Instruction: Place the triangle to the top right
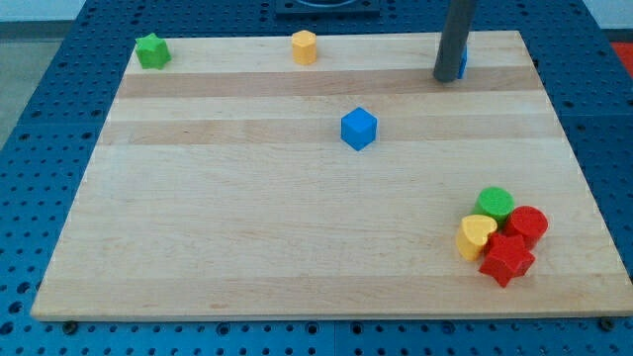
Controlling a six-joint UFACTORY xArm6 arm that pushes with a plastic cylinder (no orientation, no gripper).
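Pale striped wood is making up the table (pixel 247 227), and near its top right the dark straight rod is coming down so that my tip (pixel 444 78) is resting against a small blue block (pixel 462 62), most of which is hiding behind the rod. Its shape cannot be made out from here, though it is likely the triangle the task names, since no other block looks like one; if so, it is already sitting close to the top right, and the tip is standing on its left side, seemingly to nudge it further right. There are no fingers on this arm, so nothing is being held; the rod can only push. Well apart from it, a blue cube (pixel 359 129) is sitting near the middle, a yellow hexagonal block (pixel 304 46) and a green star-like block (pixel 151 50) are lying along the top edge, and at the bottom right a green round block (pixel 495 204), a red round block (pixel 528 223), a yellow heart-shaped block (pixel 475 236) and a red star-like block (pixel 507 259) are crowding together, touching, clear of the push.
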